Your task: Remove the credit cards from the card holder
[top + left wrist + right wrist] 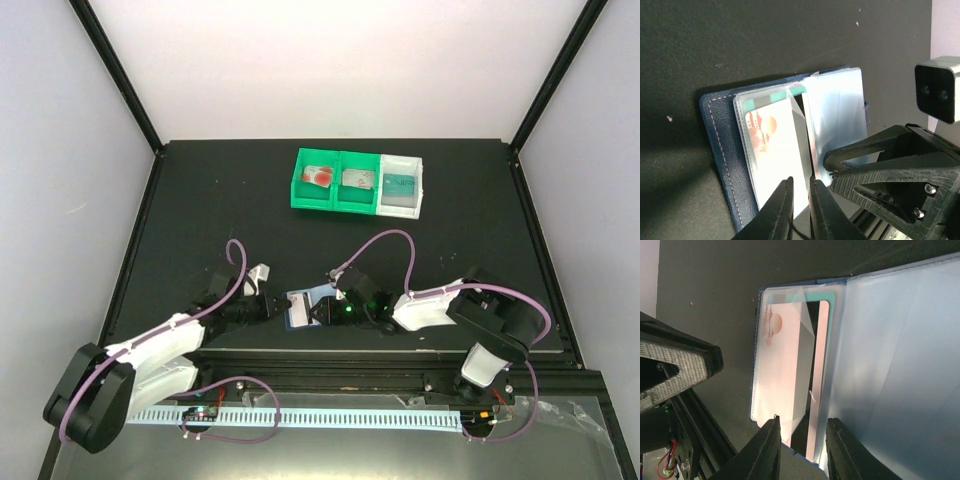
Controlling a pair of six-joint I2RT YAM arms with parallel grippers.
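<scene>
The card holder lies open on the black table, and the two grippers meet at it, one from each side. Its dark blue cover is flat on the table and the clear pockets face up.

The left gripper is at the left side of the card holder, at the edge of the left pocket. Its fingers are very narrow, with only a thin slit between them, and their tips reach the pocket edge. I cannot tell if they pinch the card, the plastic, or nothing.

In this left pocket sits a white card with red circles. Behind it a teal card shows only as a strip at the far end of the pocket. Between the white card and the fold of the card holder lies one more pale card; I am not sure of its colour.

The right gripper comes from the right side of the card holder. Its jaws are a little apart and are over the card holder near the fold, with no leaf edge pinched between them.

Well apart from the card holder, on the far side of it, stand a green tray and a white tray, touching each other. The green tray has two compartments. The left one holds a red-marked card and the right one a greyish card. The white tray holds a blue-green card.
</scene>
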